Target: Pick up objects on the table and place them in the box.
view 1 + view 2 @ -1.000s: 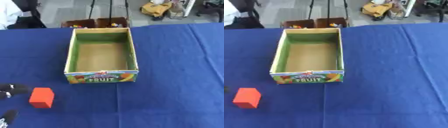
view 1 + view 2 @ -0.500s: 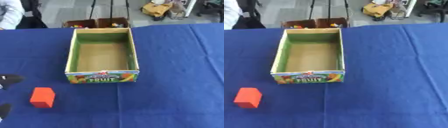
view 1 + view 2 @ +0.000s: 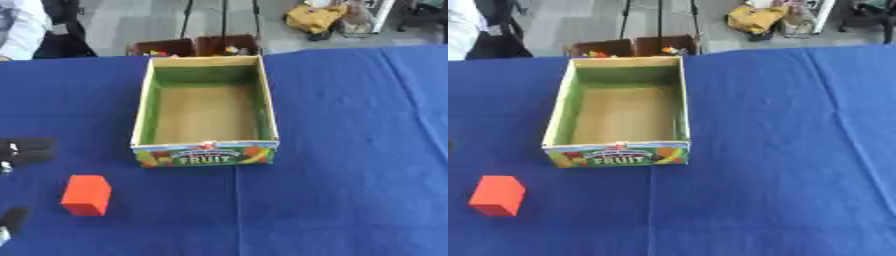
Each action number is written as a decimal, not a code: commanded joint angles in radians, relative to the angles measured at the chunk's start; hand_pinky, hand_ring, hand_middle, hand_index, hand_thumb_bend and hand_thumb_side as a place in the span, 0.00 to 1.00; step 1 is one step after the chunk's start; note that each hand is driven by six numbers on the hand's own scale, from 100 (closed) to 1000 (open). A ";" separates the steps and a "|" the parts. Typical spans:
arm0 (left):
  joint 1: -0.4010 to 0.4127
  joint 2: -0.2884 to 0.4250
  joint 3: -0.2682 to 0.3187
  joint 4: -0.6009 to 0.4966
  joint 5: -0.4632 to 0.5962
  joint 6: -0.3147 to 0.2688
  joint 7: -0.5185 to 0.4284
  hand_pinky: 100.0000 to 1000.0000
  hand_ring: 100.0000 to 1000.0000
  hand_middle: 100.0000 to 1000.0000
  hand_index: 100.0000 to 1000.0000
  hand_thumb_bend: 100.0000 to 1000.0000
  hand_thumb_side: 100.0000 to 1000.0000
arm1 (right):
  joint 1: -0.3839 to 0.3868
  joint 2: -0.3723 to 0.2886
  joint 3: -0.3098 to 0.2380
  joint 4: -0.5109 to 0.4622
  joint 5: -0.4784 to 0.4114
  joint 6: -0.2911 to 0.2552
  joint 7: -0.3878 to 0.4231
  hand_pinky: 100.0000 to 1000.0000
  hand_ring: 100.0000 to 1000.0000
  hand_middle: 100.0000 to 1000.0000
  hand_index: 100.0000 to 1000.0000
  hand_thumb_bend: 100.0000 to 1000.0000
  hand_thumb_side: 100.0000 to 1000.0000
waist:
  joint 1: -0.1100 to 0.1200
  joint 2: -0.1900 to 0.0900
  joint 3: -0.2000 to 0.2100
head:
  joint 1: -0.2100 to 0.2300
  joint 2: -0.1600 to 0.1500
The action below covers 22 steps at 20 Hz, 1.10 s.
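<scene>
Status: nothing placed yet. The box [image 3: 206, 111] shows a bare brown floor and green inner walls, no object inside. The only task object I can see on the table [image 3: 350, 150] is the red block [image 3: 86, 195], so as far as these views go: zero done, one to go.

Location: the red block sits on the blue cloth at about 7 o'clock from the box, apart from it, just past the box's near left corner. It's standing free, nothing touching it.

Orientation: block looks like a short cuboid, resting flat. Long axis runs roughly 12-to-6, tipped slightly toward 1 o'clock at the far end. Top face is lighter, near face darker. No obvious front or back to it.

Box: long axis also 12-to-6, open top up, the "FRUIT" printed end wall faces 6 o'clock toward the robot. Slightly skewed in the views, which may just be head tilt.

Hands: left hand [image 3: 26, 150] only pokes in at the left edge, at about 10 o'clock from the block, apart from it; another dark piece shows at the lower left corner. Holding nothing visible, but can't tell whether its fingers are spread or curled. Right hand isn't in either view.

Judgement: the left hand is the nearer one for the pick.
</scene>
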 commanded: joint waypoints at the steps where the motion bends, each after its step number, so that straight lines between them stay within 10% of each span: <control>1: -0.028 0.043 -0.028 -0.015 -0.032 -0.061 -0.150 0.79 0.97 1.00 1.00 0.00 0.65 | -0.004 -0.019 -0.001 -0.019 -0.009 -0.002 0.007 0.62 0.70 0.46 0.69 0.28 1.00 | 0.013 -0.029 -0.004 | 0.005 -0.009; 6: -0.081 0.060 -0.059 0.002 -0.059 0.004 -0.203 0.79 0.95 1.00 1.00 0.00 0.93 | 0.000 -0.018 0.001 -0.019 -0.011 -0.002 0.013 0.62 0.70 0.45 0.69 0.28 1.00 | 0.017 -0.034 -0.003 | 0.010 -0.004; 22: -0.183 0.084 -0.160 0.226 -0.097 -0.016 -0.227 0.76 0.91 0.95 1.00 0.00 1.00 | 0.009 -0.017 0.001 -0.019 -0.019 0.001 0.029 0.63 0.71 0.45 0.68 0.29 1.00 | 0.025 -0.044 -0.006 | 0.024 -0.001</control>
